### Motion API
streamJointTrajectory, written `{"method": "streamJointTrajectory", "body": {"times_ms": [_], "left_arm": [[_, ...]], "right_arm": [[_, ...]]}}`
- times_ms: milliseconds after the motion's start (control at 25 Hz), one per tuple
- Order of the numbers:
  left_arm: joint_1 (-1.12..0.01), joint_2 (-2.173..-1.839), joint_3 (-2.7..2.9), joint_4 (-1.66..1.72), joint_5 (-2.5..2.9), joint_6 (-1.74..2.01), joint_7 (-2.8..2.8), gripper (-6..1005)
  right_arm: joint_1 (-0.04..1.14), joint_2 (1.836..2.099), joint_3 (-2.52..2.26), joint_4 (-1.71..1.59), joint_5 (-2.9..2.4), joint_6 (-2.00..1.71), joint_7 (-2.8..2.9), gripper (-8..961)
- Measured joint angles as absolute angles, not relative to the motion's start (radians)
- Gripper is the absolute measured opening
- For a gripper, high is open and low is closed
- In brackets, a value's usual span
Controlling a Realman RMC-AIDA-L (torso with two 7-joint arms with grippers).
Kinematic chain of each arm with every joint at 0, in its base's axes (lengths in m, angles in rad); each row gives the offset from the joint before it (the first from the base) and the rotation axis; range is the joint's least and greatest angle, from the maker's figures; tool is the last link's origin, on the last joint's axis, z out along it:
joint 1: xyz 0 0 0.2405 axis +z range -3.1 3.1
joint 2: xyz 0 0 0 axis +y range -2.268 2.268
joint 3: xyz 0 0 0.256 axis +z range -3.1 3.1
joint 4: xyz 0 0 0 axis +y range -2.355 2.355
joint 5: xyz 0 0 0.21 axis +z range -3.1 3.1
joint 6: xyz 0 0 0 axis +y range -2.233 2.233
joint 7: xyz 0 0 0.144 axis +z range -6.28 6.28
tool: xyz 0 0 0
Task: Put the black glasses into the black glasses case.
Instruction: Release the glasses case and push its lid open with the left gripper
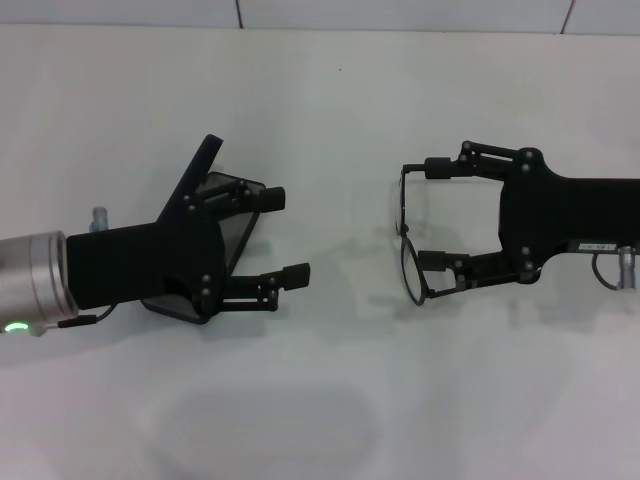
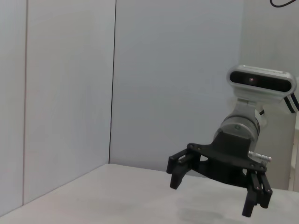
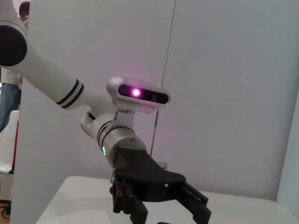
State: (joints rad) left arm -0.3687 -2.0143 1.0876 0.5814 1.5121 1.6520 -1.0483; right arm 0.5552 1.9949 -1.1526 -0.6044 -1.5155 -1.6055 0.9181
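Right pincer (image 1: 428,216) astride crosswise black glasses (image 1: 407,238)

Glasses case (image 1: 225,235) lies left, glasses (image 1: 408,245) right.

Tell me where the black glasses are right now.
In the head view, the black glasses lie on the robot's right side of the table, at the right gripper's open fingertips.

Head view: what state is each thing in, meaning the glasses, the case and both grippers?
black glasses: unfolded, lying on the table between the right gripper's fingertips.
black glasses case: open, lid up, mostly hidden under the left gripper; glasses not inside.
left gripper: open, above the case.
right gripper: open, straddling the glasses.
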Motion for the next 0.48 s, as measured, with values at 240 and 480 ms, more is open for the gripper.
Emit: {"method": "streamJointTrajectory", "body": {"times_ms": [240,480], "left_arm": [[-0.369,-2.016,1.086,0.582,1.509,1.653,-1.048,887],[-0.389,-2.015,1.050,0.587,1.507,1.647,-1.113,886]], "right_arm": [[0.553,2.001,-1.152,-0.604,-1.526,-1.591,0.918,884],[0.543,2.003,-1.152,-0.604,-1.526,-1.581,0.918,884]]}}
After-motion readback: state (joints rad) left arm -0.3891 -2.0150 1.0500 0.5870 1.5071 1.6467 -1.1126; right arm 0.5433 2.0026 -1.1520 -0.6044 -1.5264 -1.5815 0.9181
